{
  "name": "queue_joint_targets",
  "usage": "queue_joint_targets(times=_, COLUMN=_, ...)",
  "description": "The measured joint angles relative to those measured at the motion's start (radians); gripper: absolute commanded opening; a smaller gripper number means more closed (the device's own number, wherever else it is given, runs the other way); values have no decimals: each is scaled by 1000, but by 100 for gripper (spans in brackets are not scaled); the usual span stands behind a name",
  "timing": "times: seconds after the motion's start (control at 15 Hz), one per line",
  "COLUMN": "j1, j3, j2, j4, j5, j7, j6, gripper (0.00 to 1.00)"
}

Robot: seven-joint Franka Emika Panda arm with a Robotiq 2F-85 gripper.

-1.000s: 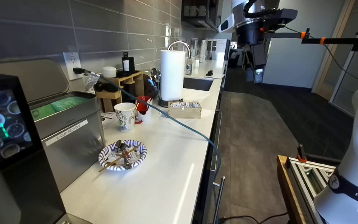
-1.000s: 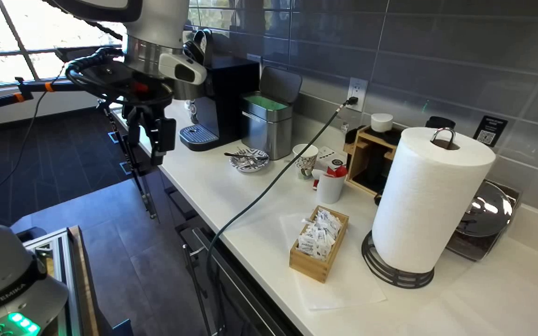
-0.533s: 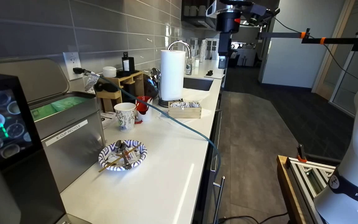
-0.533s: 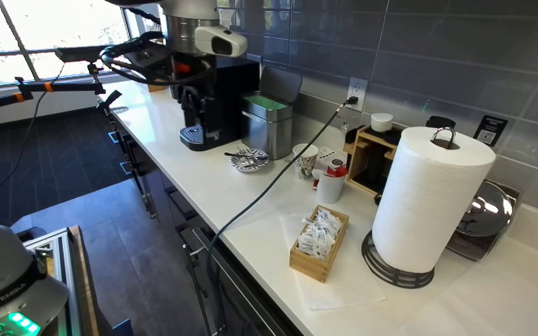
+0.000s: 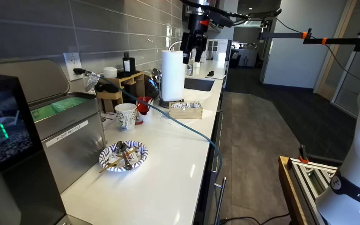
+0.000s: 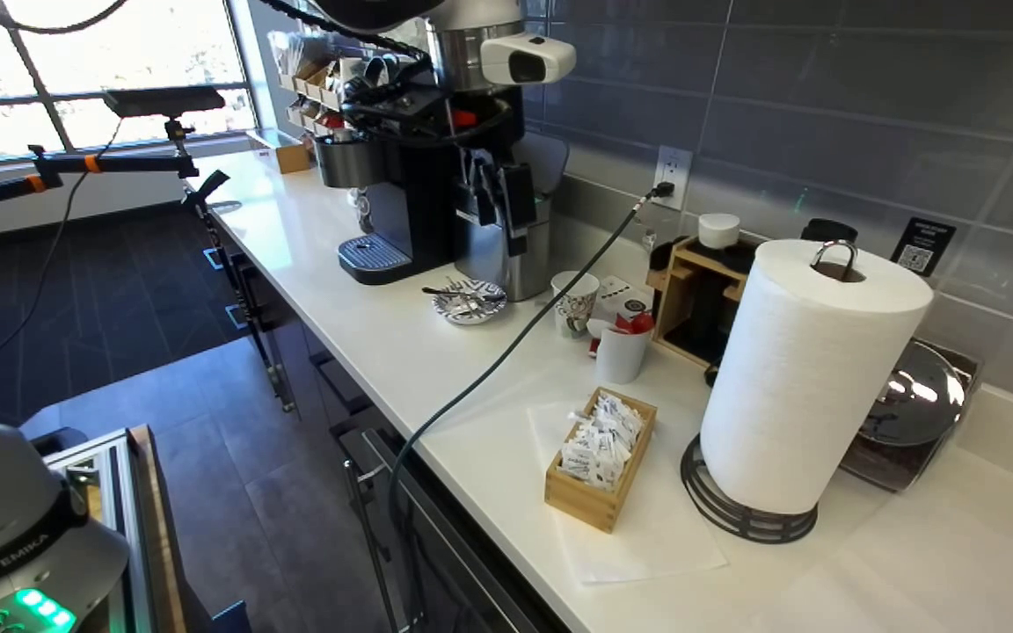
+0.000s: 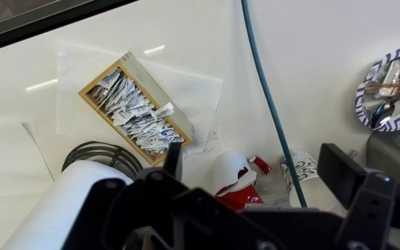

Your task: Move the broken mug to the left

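The broken mug stands on the counter, white outside and red inside, with jagged red and white pieces at its top. It shows in both exterior views [image 5: 144,107] [image 6: 623,353] and in the wrist view [image 7: 230,170]. A loose red handle piece [image 7: 260,165] lies beside it. My gripper [image 5: 192,58] is high above the counter, apart from the mug; it also shows in an exterior view [image 6: 501,232]. In the wrist view its fingers [image 7: 252,162] are wide apart with nothing between them; the mug shows below, partly hidden by the gripper's body.
A patterned paper cup [image 5: 126,117] stands beside the mug. A teal cable [image 7: 268,97] crosses above the counter close by. A wooden packet box [image 6: 599,466], a paper towel roll [image 6: 810,378], a wooden organizer [image 6: 691,303], a patterned bowl [image 5: 105,156] and a steel bin [image 5: 77,150] are around.
My gripper has swung inward over the counter toward the tiled wall and has turned. The mug and the other things on the counter have not moved.
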Motion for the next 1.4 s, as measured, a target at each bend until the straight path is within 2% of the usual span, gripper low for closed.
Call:
queue_joint_targets(times=0.47, j1=-6, j3=4, j2=29, j4=40, j5=11, j7=0, j6=-4, gripper=100)
queue_joint_targets(times=0.6, j1=-5, j3=15, j2=53, j4=45, j5=93, j7=-2, j6=57, gripper=100)
queue_joint_targets(times=0.87, j1=-4, j3=48, j2=161, j4=69, j5=224, j7=8, j6=267, gripper=100)
queue_joint_targets(times=1.13, j1=-4, j3=59, j2=275, j4=116, j5=232, j7=53, j6=393, gripper=100)
queue_joint_targets(times=1.4, j1=-6, j3=59, j2=383, j4=196, j5=196, j7=79, j6=401, gripper=100)
